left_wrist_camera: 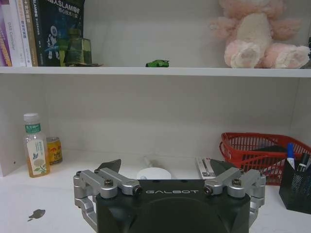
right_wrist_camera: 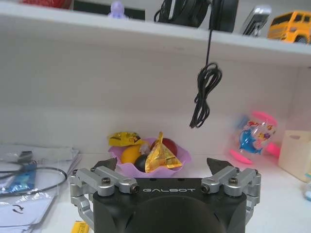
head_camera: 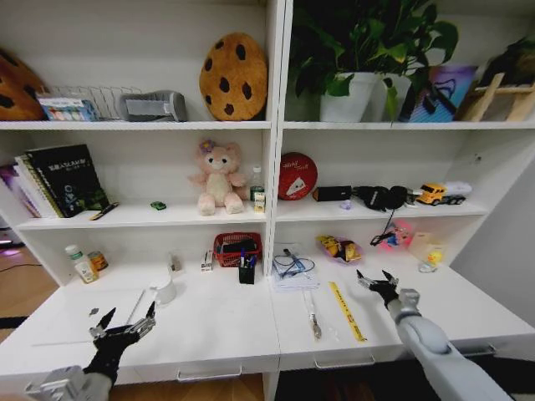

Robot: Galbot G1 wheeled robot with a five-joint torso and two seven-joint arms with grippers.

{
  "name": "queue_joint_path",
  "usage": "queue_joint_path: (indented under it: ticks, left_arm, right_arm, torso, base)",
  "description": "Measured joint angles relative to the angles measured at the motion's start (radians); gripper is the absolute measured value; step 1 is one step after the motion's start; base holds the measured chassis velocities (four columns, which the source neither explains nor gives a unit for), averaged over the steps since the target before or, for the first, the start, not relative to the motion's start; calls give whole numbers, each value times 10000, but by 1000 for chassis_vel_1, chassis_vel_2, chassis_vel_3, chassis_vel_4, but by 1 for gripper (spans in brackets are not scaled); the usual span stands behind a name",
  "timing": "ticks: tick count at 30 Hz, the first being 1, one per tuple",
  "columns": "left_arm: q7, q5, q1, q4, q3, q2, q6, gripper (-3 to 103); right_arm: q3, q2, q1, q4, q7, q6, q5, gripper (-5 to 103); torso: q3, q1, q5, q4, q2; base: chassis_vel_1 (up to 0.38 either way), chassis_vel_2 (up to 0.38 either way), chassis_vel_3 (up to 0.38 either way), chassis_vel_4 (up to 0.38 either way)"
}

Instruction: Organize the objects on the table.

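On the white table (head_camera: pixel 217 330) my left gripper (head_camera: pixel 128 316) (left_wrist_camera: pixel 165 167) hovers open and holding nothing over the near left part, above a flat pale laptop (head_camera: pixel 79 322). Beyond it stands a small white cup (head_camera: pixel 165 291) (left_wrist_camera: pixel 153 173). The tiny green toy car (head_camera: pixel 158 205) (left_wrist_camera: pixel 157 63) sits on the shelf above, and a black pen (head_camera: pixel 104 211) lies beside the books. A blue pen (left_wrist_camera: pixel 290 154) stands in the black holder (head_camera: pixel 247 271). My right gripper (head_camera: pixel 374 277) (right_wrist_camera: pixel 161 165) is open over the right part, facing a purple dish of snacks (head_camera: pixel 338 248) (right_wrist_camera: pixel 148 158).
A red basket (head_camera: pixel 237 248), a bag of cables (head_camera: pixel 292 269), a yellow ruler (head_camera: pixel 346 311) and a slim tool (head_camera: pixel 313 322) lie mid-table. A bottle (head_camera: pixel 81 263) and a can (head_camera: pixel 99 261) stand at the back left. A pink toy (head_camera: pixel 393 236) stands back right, under a hanging cord (right_wrist_camera: pixel 205 94).
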Motion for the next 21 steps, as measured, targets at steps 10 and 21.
queue_joint_path:
  ticks: [10, 21]
  left_arm:
    - [0, 0, 0, 0, 0, 0, 0, 100]
    - [-4, 0, 0, 0, 0, 1, -1, 100]
  right_arm:
    - [2470, 1502, -4062, 3092, -1038, 795, 18, 100]
    - [2430, 3159, -5654, 4457, -1726, 1489, -254, 100]
  torso:
    - [0, -1, 0, -4, 1]
    - [2, -1, 1, -1, 1]
  base:
    - [0, 0, 0, 0]
    - [0, 0, 0, 0]
